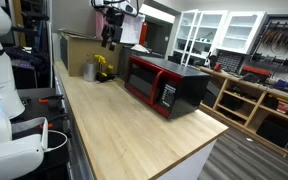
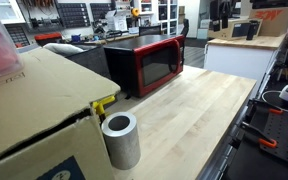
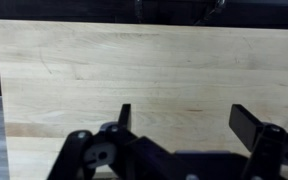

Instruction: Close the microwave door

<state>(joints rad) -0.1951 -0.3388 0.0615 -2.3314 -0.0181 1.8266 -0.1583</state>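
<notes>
The microwave [image 1: 169, 85] stands on the wooden countertop [image 1: 134, 130], with a black casing and a glossy red front. It also shows in an exterior view [image 2: 144, 60]. The microwave door [image 1: 142, 78] lies flush with the front and looks shut in both exterior views [image 2: 158, 66]. My gripper [image 1: 109, 38] hangs high above the bare part of the counter, well away from the microwave. In the wrist view the gripper [image 3: 184, 115] is open and empty, with only bare wood [image 3: 144, 60] below it.
A brown cardboard box [image 1: 76, 48] stands at the far end of the counter, with a grey cylinder [image 2: 121, 140] and a yellow object [image 2: 104, 103] beside it. White cabinets [image 1: 219, 30] and wooden shelves [image 1: 254, 100] stand beyond the counter.
</notes>
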